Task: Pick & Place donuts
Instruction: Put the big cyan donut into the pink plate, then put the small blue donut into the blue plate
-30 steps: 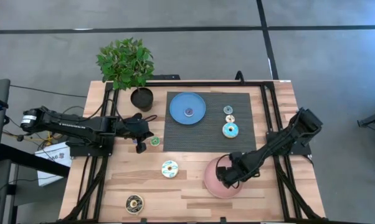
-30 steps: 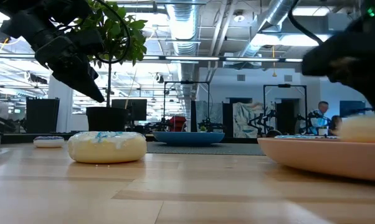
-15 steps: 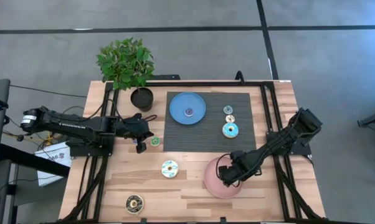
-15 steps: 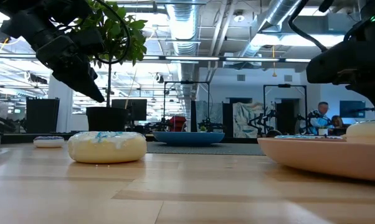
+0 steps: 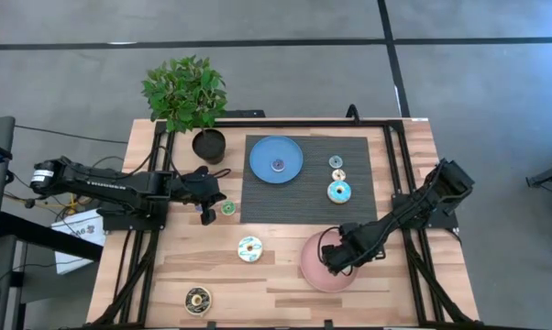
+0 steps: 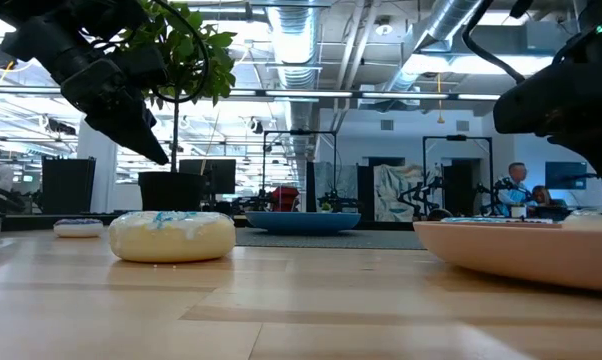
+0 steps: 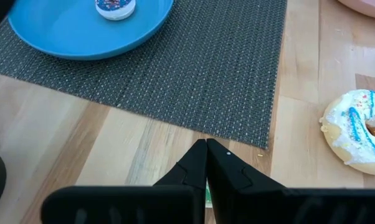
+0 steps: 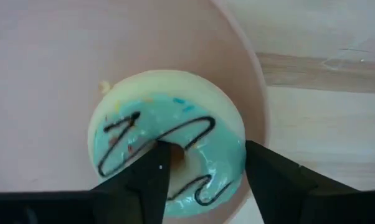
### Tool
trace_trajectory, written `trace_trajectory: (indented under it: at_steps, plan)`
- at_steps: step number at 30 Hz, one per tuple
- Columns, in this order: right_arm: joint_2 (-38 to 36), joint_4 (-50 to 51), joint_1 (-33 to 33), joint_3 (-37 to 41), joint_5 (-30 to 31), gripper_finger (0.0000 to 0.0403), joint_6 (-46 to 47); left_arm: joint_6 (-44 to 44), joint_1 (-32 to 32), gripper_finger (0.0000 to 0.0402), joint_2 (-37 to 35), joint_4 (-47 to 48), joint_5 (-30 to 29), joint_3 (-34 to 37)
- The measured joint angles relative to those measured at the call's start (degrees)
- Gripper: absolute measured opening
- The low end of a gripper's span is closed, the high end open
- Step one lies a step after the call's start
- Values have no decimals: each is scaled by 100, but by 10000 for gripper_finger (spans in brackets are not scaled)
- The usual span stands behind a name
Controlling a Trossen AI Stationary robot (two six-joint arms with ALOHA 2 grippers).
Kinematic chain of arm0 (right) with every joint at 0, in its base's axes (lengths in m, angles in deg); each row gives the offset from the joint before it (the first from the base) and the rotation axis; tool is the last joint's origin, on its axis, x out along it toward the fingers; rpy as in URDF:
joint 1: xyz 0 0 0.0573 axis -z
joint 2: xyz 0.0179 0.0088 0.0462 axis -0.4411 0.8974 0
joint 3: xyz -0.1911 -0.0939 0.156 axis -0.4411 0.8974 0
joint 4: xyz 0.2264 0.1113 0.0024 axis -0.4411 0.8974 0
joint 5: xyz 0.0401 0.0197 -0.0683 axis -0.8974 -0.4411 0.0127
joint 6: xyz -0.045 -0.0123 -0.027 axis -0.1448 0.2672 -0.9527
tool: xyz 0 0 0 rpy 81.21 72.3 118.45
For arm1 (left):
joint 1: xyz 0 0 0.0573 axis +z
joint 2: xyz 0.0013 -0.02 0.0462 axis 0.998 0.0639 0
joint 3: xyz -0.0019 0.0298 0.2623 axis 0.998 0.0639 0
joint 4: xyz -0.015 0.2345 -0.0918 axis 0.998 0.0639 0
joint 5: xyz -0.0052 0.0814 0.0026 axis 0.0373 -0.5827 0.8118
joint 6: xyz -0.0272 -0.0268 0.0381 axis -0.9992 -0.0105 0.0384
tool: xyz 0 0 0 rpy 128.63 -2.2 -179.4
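Observation:
My right gripper (image 5: 333, 263) (image 8: 206, 165) is open above the pink plate (image 5: 311, 273). A cream donut with light blue icing and dark squiggles (image 8: 169, 140) lies flat in that plate, under the fingers, which do not touch it. My left gripper (image 5: 212, 206) (image 7: 206, 149) is shut and empty, raised above the table (image 6: 159, 152) beside the tiny green donut (image 5: 227, 208). A cream donut (image 5: 249, 247) and a dark brown donut (image 5: 198, 298) lie on the wood. A light blue donut (image 5: 338, 191) and two tiny ones (image 5: 336, 168) lie on the mat.
A blue plate (image 5: 276, 151) with a tiny donut (image 5: 277, 165) sits on the dark woven mat (image 5: 258, 206). A potted plant (image 5: 189, 96) stands at the far left. Black frame rails run along both table sides. Bare wood lies between the cream donut and the pink plate.
In the low view the blue-iced donut has sunk from just above the pink plate's rim down into the plate, where the rim now mostly hides it. My right gripper stays above it and has let it go.

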Motion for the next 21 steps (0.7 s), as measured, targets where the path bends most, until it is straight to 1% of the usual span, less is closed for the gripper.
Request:
trace_trajectory:
  at_steps: [6,12,14,17,19,21]
  plan:
    - [-5,352,-2,-259,0,222,-6,0,-2,0,0,0,-4,0]
    - [-7,1176,-2,-678,0,230,-96,2,-1,0,0,-1,-7,0]
    - [-7,1460,-2,-845,0,230,-285,2,-2,0,0,0,-7,0]
    - [-7,1873,14,-1110,30,230,-822,16,-2,0,0,-15,11,0]
    - [-7,2188,73,-1175,66,228,-1139,163,0,0,0,-53,102,0]
    - [-7,2286,189,-1177,73,224,-1240,395,-1,0,0,-90,146,0]
